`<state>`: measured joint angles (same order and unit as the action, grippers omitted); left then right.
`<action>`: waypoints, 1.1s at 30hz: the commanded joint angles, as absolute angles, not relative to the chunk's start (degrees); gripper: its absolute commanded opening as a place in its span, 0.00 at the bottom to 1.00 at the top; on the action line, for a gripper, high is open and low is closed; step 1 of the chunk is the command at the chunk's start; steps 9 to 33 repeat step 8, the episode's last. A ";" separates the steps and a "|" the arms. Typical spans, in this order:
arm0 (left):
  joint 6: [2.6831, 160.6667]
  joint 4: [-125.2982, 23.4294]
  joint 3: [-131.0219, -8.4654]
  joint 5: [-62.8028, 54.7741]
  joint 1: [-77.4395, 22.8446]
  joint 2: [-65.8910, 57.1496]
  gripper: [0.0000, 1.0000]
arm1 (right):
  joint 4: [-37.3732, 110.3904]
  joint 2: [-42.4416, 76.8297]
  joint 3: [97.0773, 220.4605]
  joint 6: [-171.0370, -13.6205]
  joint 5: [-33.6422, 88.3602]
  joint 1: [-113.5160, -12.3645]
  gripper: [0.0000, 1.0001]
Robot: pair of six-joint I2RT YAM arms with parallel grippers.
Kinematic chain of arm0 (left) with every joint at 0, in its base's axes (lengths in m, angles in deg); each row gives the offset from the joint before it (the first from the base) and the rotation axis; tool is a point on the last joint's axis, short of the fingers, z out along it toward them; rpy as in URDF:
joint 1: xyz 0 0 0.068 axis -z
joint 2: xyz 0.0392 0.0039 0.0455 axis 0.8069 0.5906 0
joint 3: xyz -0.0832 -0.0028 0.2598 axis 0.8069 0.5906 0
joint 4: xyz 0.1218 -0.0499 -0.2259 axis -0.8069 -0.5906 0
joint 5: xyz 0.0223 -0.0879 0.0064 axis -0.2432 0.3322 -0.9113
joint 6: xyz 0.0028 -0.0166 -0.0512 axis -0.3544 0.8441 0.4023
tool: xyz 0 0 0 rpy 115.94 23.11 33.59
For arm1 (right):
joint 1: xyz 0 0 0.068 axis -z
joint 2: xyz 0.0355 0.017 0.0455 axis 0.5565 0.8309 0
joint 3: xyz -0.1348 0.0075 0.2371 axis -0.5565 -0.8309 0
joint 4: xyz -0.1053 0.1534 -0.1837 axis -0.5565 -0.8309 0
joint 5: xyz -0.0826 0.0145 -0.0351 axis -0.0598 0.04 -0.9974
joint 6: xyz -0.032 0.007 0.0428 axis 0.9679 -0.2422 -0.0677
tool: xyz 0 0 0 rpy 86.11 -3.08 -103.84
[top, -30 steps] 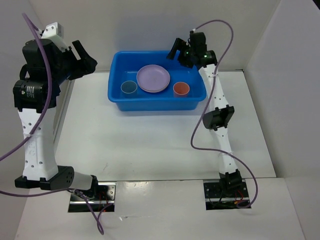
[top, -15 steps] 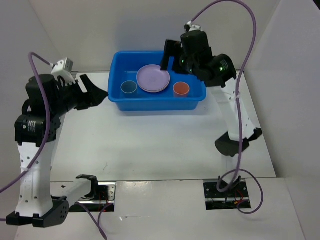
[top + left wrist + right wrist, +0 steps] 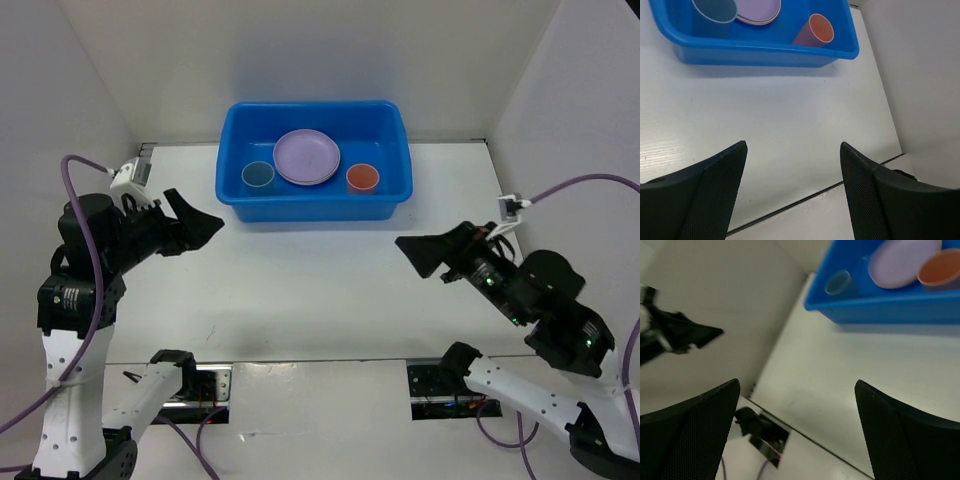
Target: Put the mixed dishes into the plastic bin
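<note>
Looks done from my end, I think; the bin point(image 3: 310, 208) sits at the far side of the counter point(image 3: 300, 285), blue cup point(image 3: 258, 175) at its left, red cup point(image 3: 362, 178) at its right, lilac plate point(image 3: 307, 156) between them on top of a stack; a pinkish edge peeks out underneath, yellow I can't make out; left end effector point(image 3: 792, 150) and right end effector point(image 3: 797, 385) both gape wide, empty, over the near counter, well apart from the bin; biggest risk I reckon is calling it finished with a plate unaccounted for, or the right arm's cable point(image 3: 580, 182) snagging and dragging that arm into the bin.
</note>
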<state>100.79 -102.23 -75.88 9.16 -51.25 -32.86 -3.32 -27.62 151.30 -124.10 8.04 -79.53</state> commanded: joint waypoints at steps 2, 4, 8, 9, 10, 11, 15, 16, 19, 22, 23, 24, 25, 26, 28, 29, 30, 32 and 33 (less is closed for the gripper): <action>102.88 -98.65 -75.71 11.89 -51.07 -33.19 0.82 | 10.21 -29.25 145.89 -126.30 11.10 -79.25 1.00; 102.88 -98.65 -76.23 11.89 -51.07 -33.19 0.82 | 12.05 -30.05 144.40 -124.81 13.89 -78.73 1.00; 103.41 -98.65 -76.76 12.51 -51.07 -33.19 0.82 | 8.10 -23.73 147.21 -122.26 15.84 -78.73 1.00; 103.41 -98.65 -76.76 12.51 -51.07 -33.19 0.82 | 8.10 -23.73 147.21 -122.26 15.84 -78.73 1.00; 103.41 -98.65 -76.76 12.51 -51.07 -33.19 0.82 | 8.10 -23.73 147.21 -122.26 15.84 -78.73 1.00; 103.41 -98.65 -76.76 12.51 -51.07 -33.19 0.82 | 8.10 -23.73 147.21 -122.26 15.84 -78.73 1.00; 103.41 -98.65 -76.76 12.51 -51.07 -33.19 0.82 | 8.10 -23.73 147.21 -122.26 15.84 -78.73 1.00; 103.41 -98.65 -76.76 12.51 -51.07 -33.19 0.82 | 8.10 -23.73 147.21 -122.26 15.84 -78.73 1.00; 103.41 -98.65 -76.76 12.51 -51.07 -33.19 0.82 | 8.10 -23.73 147.21 -122.26 15.84 -78.73 1.00; 103.41 -98.65 -76.76 12.51 -51.07 -33.19 0.82 | 8.10 -23.73 147.21 -122.26 15.84 -78.73 1.00; 103.41 -98.65 -76.76 12.51 -51.07 -33.19 0.82 | 8.10 -23.73 147.21 -122.26 15.84 -78.73 1.00; 103.41 -98.65 -76.76 12.51 -51.07 -33.19 0.82 | 8.10 -23.73 147.21 -122.26 15.84 -78.73 1.00; 103.41 -98.65 -76.76 12.51 -51.07 -33.19 0.82 | 8.10 -23.73 147.21 -122.26 15.84 -78.73 1.00; 103.41 -98.65 -76.76 12.51 -51.07 -33.19 0.82 | 8.10 -23.73 147.21 -122.26 15.84 -78.73 1.00; 103.41 -98.65 -76.76 12.51 -51.07 -33.19 0.82 | 8.10 -23.73 147.21 -122.26 15.84 -78.73 1.00; 103.41 -98.65 -76.76 12.51 -51.07 -33.19 0.82 | 8.10 -23.73 147.21 -122.26 15.84 -78.73 1.00; 103.41 -98.65 -76.76 12.51 -51.07 -33.19 0.82 | 8.10 -23.73 147.21 -122.26 15.84 -78.73 1.00; 103.41 -98.65 -76.76 12.51 -51.07 -33.19 0.82 | 8.10 -23.73 147.21 -122.26 15.84 -78.73 1.00; 103.41 -98.65 -76.76 12.51 -51.07 -33.19 0.82 | 8.10 -23.73 147.21 -122.26 15.84 -78.73 1.00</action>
